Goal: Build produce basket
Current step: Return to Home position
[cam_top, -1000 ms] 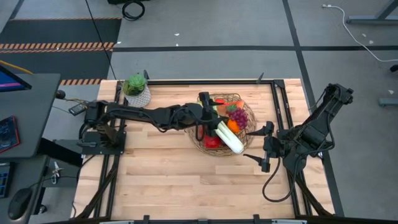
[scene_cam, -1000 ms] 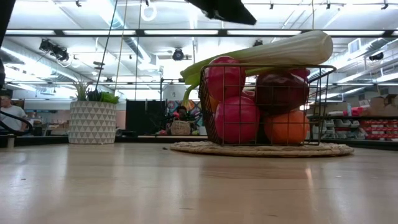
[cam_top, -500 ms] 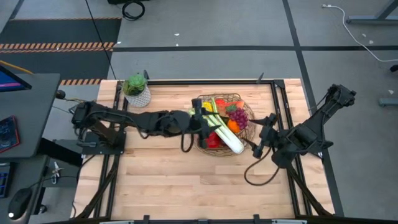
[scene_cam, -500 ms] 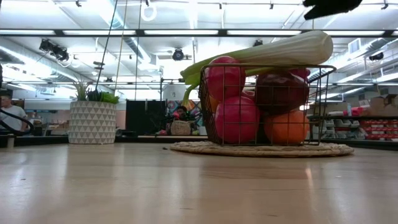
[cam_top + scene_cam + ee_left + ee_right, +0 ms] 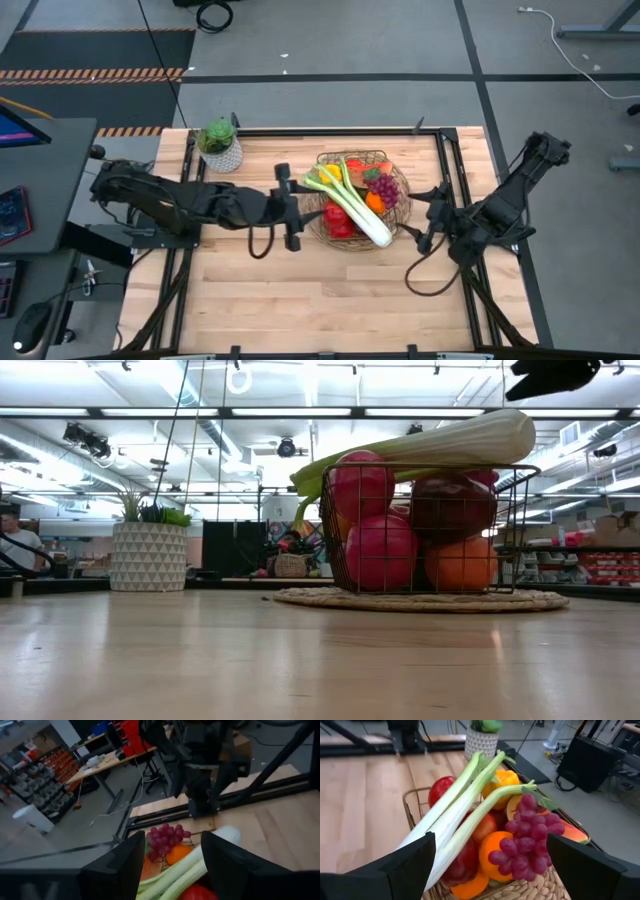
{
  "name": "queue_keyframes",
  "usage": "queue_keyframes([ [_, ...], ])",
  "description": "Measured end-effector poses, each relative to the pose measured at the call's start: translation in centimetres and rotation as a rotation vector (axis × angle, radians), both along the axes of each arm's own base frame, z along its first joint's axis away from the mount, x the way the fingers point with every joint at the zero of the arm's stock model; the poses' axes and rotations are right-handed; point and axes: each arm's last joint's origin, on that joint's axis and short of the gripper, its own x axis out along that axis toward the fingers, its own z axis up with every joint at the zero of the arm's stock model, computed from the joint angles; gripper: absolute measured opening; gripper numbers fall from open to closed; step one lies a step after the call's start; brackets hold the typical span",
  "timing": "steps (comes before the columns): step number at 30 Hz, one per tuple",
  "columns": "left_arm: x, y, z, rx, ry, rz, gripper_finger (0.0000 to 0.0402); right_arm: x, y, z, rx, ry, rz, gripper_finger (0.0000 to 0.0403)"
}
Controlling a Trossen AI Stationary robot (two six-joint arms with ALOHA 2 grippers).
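Note:
The wire basket [image 5: 396, 178] stands on a round woven mat [image 5: 420, 600] at the table's far middle, filled with produce. Inside it are red apples [image 5: 380, 550], an orange [image 5: 374, 202], purple grapes [image 5: 525, 840] and a yellow pepper [image 5: 502, 779]. A long green-and-white celery stalk [image 5: 360, 212] lies slantwise on top of the pile, its white end over the basket's near right rim. My left gripper [image 5: 295, 208] hovers just left of the basket, open and empty. My right gripper [image 5: 435, 215] hovers just right of it, wide open and empty.
A small white pot with a green plant [image 5: 220, 148] stands at the table's far left. A dark frame rail [image 5: 330, 130] runs along the far edge. Bare wood [image 5: 300, 290] lies between the basket and the near edge.
My left gripper has drawn back from above the basket toward the table's left edge and risen, leaving the low view. The celery stalk and the other produce stay as they were. My right gripper has shifted slightly toward the far edge and turned.

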Motion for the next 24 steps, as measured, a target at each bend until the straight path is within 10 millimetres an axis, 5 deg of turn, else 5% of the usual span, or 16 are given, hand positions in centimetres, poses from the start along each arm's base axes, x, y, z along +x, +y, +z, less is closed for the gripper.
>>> queue_keyframes([
  [12,-3.6,0.9,-5.8,-0.071,0.002,0.107,0.0201,-2.3,-2.0,-1.9,0.078,-0.169,-0.047,0.0384],
  [24,-10.7,4.0,-8.7,-0.230,-0.238,0.211,0.0201,-1.6,-3.4,-1.4,0.026,-0.108,0.058,0.0384],
])
